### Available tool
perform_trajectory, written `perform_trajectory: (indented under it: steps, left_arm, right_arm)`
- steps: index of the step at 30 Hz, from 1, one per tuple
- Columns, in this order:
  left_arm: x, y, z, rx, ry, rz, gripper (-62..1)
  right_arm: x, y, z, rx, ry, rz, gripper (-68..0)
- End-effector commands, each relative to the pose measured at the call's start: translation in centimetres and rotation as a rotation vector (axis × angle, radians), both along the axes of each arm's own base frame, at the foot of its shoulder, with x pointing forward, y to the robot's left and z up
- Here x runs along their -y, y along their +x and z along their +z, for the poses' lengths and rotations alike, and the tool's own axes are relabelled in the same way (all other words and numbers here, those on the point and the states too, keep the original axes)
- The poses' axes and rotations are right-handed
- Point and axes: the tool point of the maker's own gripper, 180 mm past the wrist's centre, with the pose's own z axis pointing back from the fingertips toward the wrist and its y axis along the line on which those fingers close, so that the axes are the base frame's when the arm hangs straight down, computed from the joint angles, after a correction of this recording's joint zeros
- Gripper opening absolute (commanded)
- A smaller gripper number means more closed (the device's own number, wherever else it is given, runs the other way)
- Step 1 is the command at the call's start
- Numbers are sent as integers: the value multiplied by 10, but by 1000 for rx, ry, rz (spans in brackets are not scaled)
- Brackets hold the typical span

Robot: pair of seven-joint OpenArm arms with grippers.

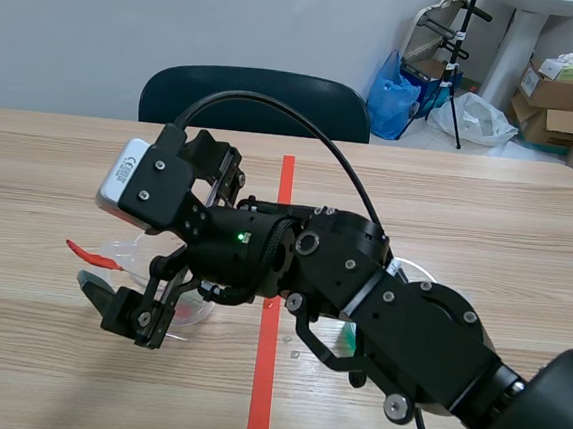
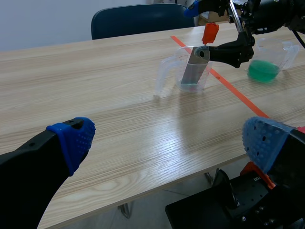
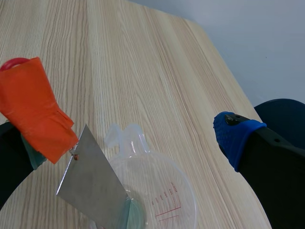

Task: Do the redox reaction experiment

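The metal sheet (image 3: 93,186) stands tilted inside the clear measuring cup (image 3: 164,193), its lower end dipped in a shallow film of pale blue-green liquid, its upper corner joined by a small link to an orange tag (image 3: 35,112). Sheet and tag both sit between the fingers of the right tool (image 3: 128,140), which is spread wide. The tag lies against one finger, while the other finger's blue pad (image 3: 233,136) is well apart from it on the far side of the cup, so nothing is pinched. From the left wrist view that near finger's tip is at the sheet's top edge, though whether it touches cannot be told. The left tool (image 2: 169,138) is also wide open and holds nothing; it hangs low over the table (image 2: 95,86) near its edge, with the cup well ahead of it. Beyond the cup and across the tape line (image 2: 238,95) stands a second cup (image 2: 264,69) holding green liquid. A dark chair (image 2: 133,19) is at the table's far side.
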Motion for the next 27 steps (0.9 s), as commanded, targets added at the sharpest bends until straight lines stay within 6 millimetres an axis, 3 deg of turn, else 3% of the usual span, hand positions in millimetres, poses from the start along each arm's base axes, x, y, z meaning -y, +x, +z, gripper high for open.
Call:
perform_trajectory:
  steps: [1, 11, 20, 27]
  left_arm:
    - [2, 2, 5, 26, -16, 0, 14]
    - [2, 2, 5, 26, -16, 0, 14]
    - [2, 2, 5, 26, -16, 0, 14]
    - [3, -4, 5, 30, -23, 41, 14]
  right_arm:
    - [-1, 4, 11, 19, 32, -1, 4]
    - [-6, -4, 9, 0, 41, 10, 4]
    - [-22, -37, 2, -33, 50, 81, 4]
    - [-23, -54, 27, -1, 113, 93, 4]
